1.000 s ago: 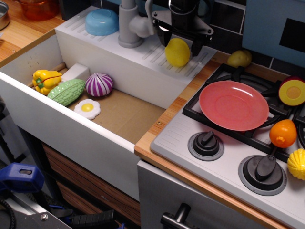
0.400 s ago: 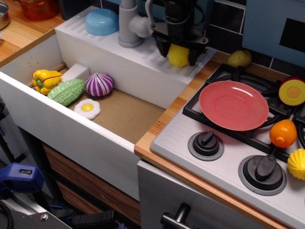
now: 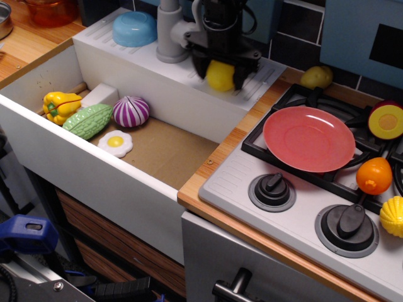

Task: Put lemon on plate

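The glossy bright-yellow lemon (image 3: 220,77) sits on the white ribbed drainboard behind the sink, at the top centre. My black gripper (image 3: 220,73) is lowered over it, with one finger against each side of the lemon, so it looks shut on it. The gripper body hides the lemon's top. The coral-red plate (image 3: 308,138) lies empty on the stove grate, to the right of the lemon and nearer the camera.
A grey faucet (image 3: 170,31) and a light-blue bowl (image 3: 135,28) stand left of the gripper. A pale yellow fruit (image 3: 317,77) lies by the back wall. Toy foods lie in the sink (image 3: 170,151). An orange fruit (image 3: 373,175), a halved fruit (image 3: 385,119) and a ribbed yellow shell (image 3: 392,216) lie right of the plate.
The gripper came down around the lemon, its fingers closed in, and gripper and lemon shifted a little to the left and toward the camera on the drainboard.
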Tool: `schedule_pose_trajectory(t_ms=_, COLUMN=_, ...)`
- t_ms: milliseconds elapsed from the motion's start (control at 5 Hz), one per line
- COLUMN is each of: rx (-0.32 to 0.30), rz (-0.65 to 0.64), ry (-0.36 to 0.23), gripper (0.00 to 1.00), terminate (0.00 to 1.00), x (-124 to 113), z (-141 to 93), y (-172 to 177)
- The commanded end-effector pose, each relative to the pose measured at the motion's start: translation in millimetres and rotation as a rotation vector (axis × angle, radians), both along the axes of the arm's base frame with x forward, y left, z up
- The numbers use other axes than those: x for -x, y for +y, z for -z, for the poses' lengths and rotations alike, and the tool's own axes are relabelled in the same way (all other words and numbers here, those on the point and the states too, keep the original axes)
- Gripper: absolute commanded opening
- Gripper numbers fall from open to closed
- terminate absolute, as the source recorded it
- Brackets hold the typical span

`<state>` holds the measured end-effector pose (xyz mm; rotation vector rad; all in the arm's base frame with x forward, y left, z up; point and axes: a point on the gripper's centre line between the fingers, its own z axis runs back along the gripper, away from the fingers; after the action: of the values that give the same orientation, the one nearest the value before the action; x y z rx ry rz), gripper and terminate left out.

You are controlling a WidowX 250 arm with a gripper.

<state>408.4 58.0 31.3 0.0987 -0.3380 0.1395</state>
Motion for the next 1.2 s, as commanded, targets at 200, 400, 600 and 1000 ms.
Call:
schedule_pose_trajectory(t_ms=200, rx=0.012, rz=-0.076, ry=-0.013, gripper=0.00, terminate=0.00, x=38, z=-96, y=-76)
schedule_pose_trajectory(t_ms=400, rx=0.092, rz=-0.092, ry=-0.025, gripper=0.00, terminate=0.00, x=31, z=-91, y=-123)
schedule_pose_trajectory(t_ms=600, rx=0.149, rz=-0.108, ry=-0.006, gripper=0.00, terminate=0.00, x=34, z=-90, y=-150)
schedule_pose_trajectory(t_ms=1000, rx=0.164, rz=-0.157, ry=0.038, gripper=0.00, terminate=0.00, x=33, z=-86, y=-148)
